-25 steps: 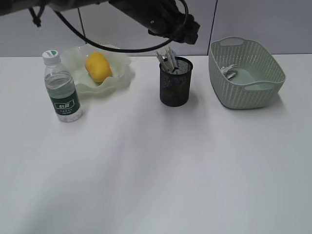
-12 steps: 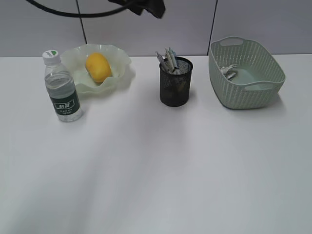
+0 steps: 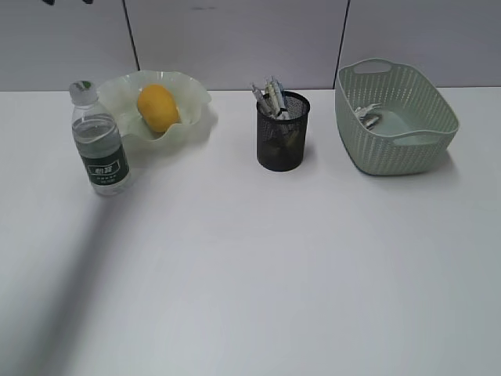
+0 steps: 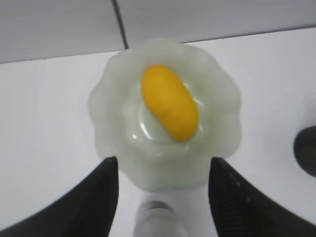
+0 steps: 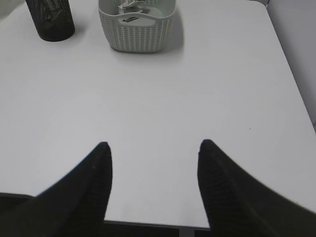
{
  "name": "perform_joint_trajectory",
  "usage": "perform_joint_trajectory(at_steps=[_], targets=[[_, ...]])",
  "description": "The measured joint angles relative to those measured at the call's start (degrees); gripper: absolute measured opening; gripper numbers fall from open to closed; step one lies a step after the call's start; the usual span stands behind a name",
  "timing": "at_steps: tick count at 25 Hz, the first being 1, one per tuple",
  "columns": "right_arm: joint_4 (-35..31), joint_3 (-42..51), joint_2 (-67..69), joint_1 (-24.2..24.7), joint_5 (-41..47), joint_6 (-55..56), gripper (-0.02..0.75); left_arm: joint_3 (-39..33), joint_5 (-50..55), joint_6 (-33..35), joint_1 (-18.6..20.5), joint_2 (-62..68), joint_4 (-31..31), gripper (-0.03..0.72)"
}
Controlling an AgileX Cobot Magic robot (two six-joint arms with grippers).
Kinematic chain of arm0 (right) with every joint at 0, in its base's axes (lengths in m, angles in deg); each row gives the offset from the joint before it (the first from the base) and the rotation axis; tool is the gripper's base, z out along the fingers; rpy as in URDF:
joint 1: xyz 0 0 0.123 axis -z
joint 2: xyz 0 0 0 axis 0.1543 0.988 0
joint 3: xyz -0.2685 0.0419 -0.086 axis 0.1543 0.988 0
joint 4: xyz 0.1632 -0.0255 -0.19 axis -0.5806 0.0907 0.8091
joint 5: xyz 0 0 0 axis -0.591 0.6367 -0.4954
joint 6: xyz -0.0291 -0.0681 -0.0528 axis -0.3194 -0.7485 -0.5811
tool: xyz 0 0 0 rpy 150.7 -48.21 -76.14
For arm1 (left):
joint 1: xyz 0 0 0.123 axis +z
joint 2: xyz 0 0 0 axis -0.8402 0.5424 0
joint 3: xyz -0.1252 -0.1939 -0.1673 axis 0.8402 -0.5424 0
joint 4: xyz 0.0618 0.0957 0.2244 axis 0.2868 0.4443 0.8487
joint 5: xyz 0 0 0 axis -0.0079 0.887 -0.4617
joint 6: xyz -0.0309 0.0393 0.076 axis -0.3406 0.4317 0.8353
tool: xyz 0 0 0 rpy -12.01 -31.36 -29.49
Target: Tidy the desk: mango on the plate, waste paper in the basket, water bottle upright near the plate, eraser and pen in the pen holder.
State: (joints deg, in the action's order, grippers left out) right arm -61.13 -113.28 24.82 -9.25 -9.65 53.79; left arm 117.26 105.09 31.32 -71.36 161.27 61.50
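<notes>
While both of your arms hang clear of the desk (image 3: 250, 274), the left gripper (image 4: 163, 170) has its jaws spread and empty, and you can see the plate (image 4: 217, 98) straight ahead of them, beyond their tips, with the mango (image 4: 170, 102) lying slantwise in its hollow. Between those jaws and closer to you than the plate, the white cap of the water bottle (image 4: 158, 217) shows blurred, so the bottle stands upright just beside the plate; the exterior view confirms this, with the bottle (image 3: 99, 141) on its base next to the ruffled rim. At the right edge of the left wrist view, out past the right-hand jaw, you catch a dark sliver of the pen holder (image 4: 307, 150). Your right gripper (image 5: 154, 170) is likewise parted and holds nothing, with bare desk between its jaws. Far ahead of them sits the basket (image 5: 137, 27), the waste paper (image 5: 129, 6) resting inside it, and further left of that the pen holder stands with several pens (image 3: 268, 95) poking from its mouth. You cannot make out the eraser.
</notes>
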Motion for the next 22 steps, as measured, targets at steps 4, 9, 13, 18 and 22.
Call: perform_joint_trajectory(at_steps=[4, 9, 13, 18, 22], targets=[[0.0, 0.0, 0.0, 0.0, 0.0, 0.0, 0.447, 0.0, 0.9, -1.0, 4.7, 0.0, 0.5, 0.461], [0.0, 0.0, 0.0, 0.0, 0.0, 0.0, 0.447, -0.3, 1.2, -1.1, 7.4, 0.0, 2.6, 0.54], [0.0, 0.0, 0.0, 0.0, 0.0, 0.0, 0.447, -0.3, 1.3, -1.2, 7.7, 0.0, 3.3, 0.559], [0.0, 0.0, 0.0, 0.0, 0.0, 0.0, 0.447, -4.5, 1.2, -1.2, 7.7, -3.7, 4.7, 0.561], [0.0, 0.0, 0.0, 0.0, 0.0, 0.0, 0.447, -15.2, 1.1, -1.8, 7.8, -12.5, 5.5, 0.561]])
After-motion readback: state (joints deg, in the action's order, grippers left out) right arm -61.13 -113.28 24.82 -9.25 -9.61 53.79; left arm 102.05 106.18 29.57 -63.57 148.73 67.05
